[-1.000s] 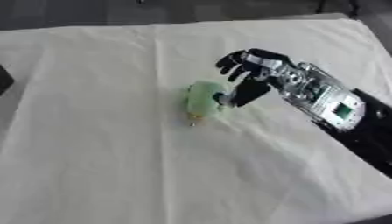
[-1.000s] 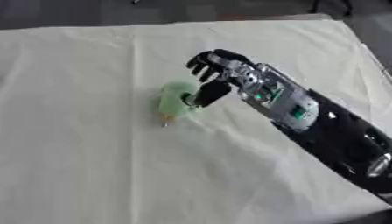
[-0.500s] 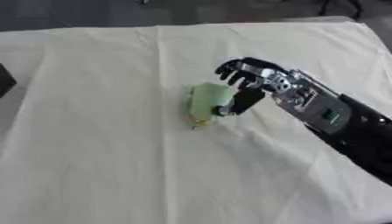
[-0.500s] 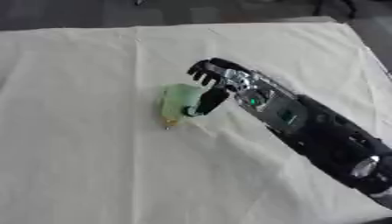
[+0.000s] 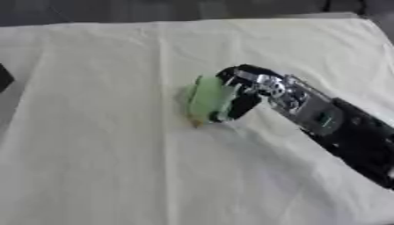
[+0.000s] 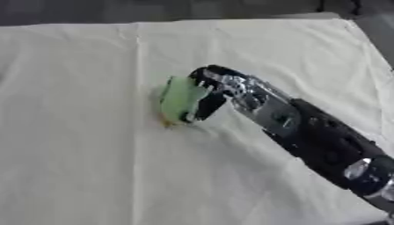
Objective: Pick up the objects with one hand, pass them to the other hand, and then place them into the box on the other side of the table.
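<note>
A pale green object (image 5: 205,99) with a small tan tip at its lower end lies near the middle of the cream cloth (image 5: 115,145). My right hand (image 5: 248,88) comes in from the lower right on a black and silver arm. Its fingers curl over the top of the green object and its thumb presses the near side, so the hand is shut on it. The object rests on the cloth. My left hand shows in neither view.
A dark object (image 5: 4,78) sits at the cloth's left edge. The table's far edge runs along the top, with dark floor beyond. The cloth is wrinkled around the hand.
My right hand has moved down onto the green object and its spread fingers have closed round it.
</note>
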`<control>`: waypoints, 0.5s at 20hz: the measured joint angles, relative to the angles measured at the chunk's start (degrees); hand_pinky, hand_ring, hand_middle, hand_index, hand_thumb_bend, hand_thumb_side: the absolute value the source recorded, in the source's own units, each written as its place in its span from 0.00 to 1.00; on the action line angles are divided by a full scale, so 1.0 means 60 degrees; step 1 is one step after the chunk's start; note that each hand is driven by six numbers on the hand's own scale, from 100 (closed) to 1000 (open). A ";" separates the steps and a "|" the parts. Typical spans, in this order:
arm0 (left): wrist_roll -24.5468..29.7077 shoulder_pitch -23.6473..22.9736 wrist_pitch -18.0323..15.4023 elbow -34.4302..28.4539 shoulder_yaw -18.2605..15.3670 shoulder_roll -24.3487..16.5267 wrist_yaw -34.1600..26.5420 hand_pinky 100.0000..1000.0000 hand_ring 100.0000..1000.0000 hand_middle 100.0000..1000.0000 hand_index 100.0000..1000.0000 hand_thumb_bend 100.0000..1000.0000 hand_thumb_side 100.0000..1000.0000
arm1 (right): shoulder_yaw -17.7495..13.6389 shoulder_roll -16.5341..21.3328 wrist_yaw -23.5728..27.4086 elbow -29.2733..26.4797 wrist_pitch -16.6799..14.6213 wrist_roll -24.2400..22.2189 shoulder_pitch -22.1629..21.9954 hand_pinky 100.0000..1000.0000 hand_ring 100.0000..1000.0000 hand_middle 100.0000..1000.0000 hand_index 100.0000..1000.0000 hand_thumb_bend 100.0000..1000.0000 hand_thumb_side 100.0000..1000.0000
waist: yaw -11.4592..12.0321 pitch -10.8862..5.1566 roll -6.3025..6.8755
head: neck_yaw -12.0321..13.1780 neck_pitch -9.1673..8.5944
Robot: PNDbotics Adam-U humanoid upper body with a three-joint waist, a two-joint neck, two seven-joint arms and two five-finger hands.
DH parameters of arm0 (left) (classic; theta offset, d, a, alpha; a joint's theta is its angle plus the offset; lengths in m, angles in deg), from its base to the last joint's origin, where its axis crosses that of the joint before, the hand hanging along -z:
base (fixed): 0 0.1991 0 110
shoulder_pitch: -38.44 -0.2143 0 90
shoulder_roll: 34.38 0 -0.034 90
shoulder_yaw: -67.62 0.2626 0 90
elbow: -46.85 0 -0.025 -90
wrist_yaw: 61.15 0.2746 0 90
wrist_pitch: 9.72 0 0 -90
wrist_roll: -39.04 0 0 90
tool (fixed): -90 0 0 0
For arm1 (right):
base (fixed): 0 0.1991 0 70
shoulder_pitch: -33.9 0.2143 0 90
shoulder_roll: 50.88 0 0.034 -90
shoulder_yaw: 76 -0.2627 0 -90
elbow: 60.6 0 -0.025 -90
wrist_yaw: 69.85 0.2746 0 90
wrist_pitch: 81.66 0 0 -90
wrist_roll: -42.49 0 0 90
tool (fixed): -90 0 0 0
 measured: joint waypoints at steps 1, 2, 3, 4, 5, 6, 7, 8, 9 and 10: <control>-0.0003 0.0000 0.0003 0.0000 0.0006 0.0000 -0.0004 0.88 0.68 0.63 0.62 0.15 0.32 | -0.0001 -0.0004 -0.0002 0.0031 0.0002 0.0004 0.0003 0.78 0.78 0.67 0.78 0.40 0.05 | 0.0001 0.0000 0.0000 | -0.0002 0.0000; -0.0005 0.0000 0.0005 -0.0001 0.0009 0.0000 -0.0012 0.88 0.68 0.63 0.62 0.15 0.32 | -0.0001 -0.0008 -0.0002 0.0042 0.0014 0.0016 0.0003 0.78 0.77 0.63 0.75 0.39 0.03 | 0.0002 0.0000 0.0000 | -0.0005 0.0000; -0.0005 0.0000 0.0005 -0.0001 0.0019 0.0000 -0.0021 0.88 0.68 0.63 0.62 0.15 0.32 | -0.0002 -0.0011 -0.0001 0.0054 0.0035 0.0038 0.0004 0.77 0.76 0.59 0.72 0.37 0.01 | 0.0002 0.0000 0.0000 | -0.0006 0.0000; -0.0006 0.0000 0.0005 -0.0001 0.0025 0.0000 -0.0026 0.88 0.68 0.63 0.62 0.15 0.32 | -0.0003 -0.0020 0.0004 0.0057 0.0065 0.0067 0.0003 0.77 0.74 0.56 0.69 0.35 0.00 | 0.0002 0.0000 0.0000 | -0.0006 0.0000; -0.0006 -0.0002 0.0005 -0.0001 0.0027 0.0000 -0.0028 0.88 0.68 0.63 0.61 0.15 0.32 | -0.0009 -0.0039 0.0016 0.0057 0.0102 0.0113 0.0001 0.77 0.73 0.54 0.66 0.34 0.00 | 0.0002 0.0000 0.0000 | -0.0006 0.0000; -0.0006 -0.0003 0.0006 -0.0001 0.0027 0.0000 -0.0029 0.88 0.68 0.63 0.61 0.16 0.32 | -0.0027 -0.0060 0.0052 0.0055 0.0143 0.0181 -0.0008 0.76 0.71 0.51 0.64 0.33 0.00 | -0.0003 0.0000 0.0000 | -0.0004 0.0000; -0.0007 -0.0007 0.0006 -0.0001 0.0028 0.0000 -0.0029 0.88 0.68 0.63 0.61 0.16 0.31 | -0.0045 -0.0082 0.0099 0.0043 0.0191 0.0260 -0.0017 0.76 0.70 0.49 0.62 0.33 0.00 | -0.0012 0.0000 0.0000 | 0.0001 0.0000; -0.0007 -0.0012 0.0006 -0.0001 0.0028 0.0000 -0.0029 0.88 0.68 0.63 0.61 0.16 0.31 | -0.0061 -0.0084 0.0171 0.0020 0.0241 0.0356 -0.0051 0.75 0.69 0.48 0.61 0.32 0.00 | -0.0022 -0.0001 0.0000 | 0.0006 0.0001; -0.0007 -0.0018 0.0006 0.0000 0.0028 0.0000 -0.0029 0.88 0.68 0.63 0.61 0.15 0.31 | -0.0066 -0.0084 0.0254 -0.0016 0.0288 0.0456 -0.0096 0.74 0.68 0.47 0.60 0.32 0.00 | -0.0035 -0.0006 0.0000 | 0.0008 0.0002; -0.0007 -0.0022 0.0007 0.0000 0.0028 0.0000 -0.0029 0.88 0.68 0.63 0.61 0.15 0.31 | -0.0068 -0.0085 0.0348 -0.0053 0.0339 0.0561 -0.0128 0.73 0.67 0.46 0.59 0.31 0.00 | -0.0052 -0.0012 0.0000 | 0.0011 0.0004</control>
